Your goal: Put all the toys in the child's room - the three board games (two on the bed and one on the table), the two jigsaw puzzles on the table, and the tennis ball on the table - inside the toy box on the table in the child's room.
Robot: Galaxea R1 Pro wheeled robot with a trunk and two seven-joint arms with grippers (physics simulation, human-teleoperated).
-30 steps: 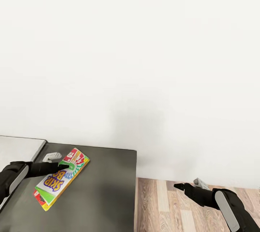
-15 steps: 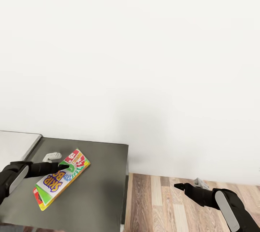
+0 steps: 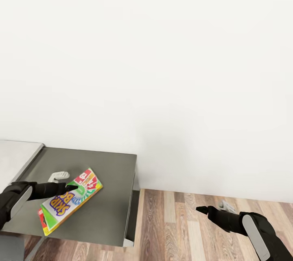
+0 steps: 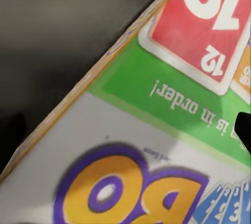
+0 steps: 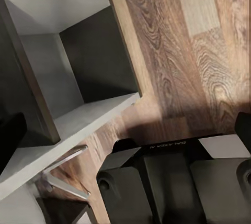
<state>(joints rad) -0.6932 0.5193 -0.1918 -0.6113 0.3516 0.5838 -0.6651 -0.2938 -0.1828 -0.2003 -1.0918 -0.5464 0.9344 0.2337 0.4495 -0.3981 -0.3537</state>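
Head view: the left gripper (image 3: 65, 182) holds one board game (image 3: 70, 201), a green-red box with yellow and purple lettering, its fingers pinched on the box's upper edge: a black finger (image 3: 61, 189) lies across the printed face and a pale grey finger (image 3: 59, 176) shows just beyond it. The box hangs tilted above the dark grey section of the table (image 3: 106, 196); whether it touches that surface cannot be told.

The dark section ends in a straight right edge, and past it the wooden floor (image 3: 179, 224) lies open up to the white wall (image 3: 162, 70). At far left the dark surface meets a pale grey top (image 3: 16, 155) along a straight seam.

The right gripper (image 3: 211, 207) hangs over the open floor, well apart from the table, holding nothing; its black finger and grey finger stand spread.

Left wrist view: the box face (image 4: 157, 130) shows a red "12" card and green band, its edge running diagonally against the dark surface.

Right wrist view: an open dark-walled compartment (image 5: 78, 72) of the furniture stands on the floor beside the robot's black base (image 5: 172, 182); nothing lies in the part of it that shows.
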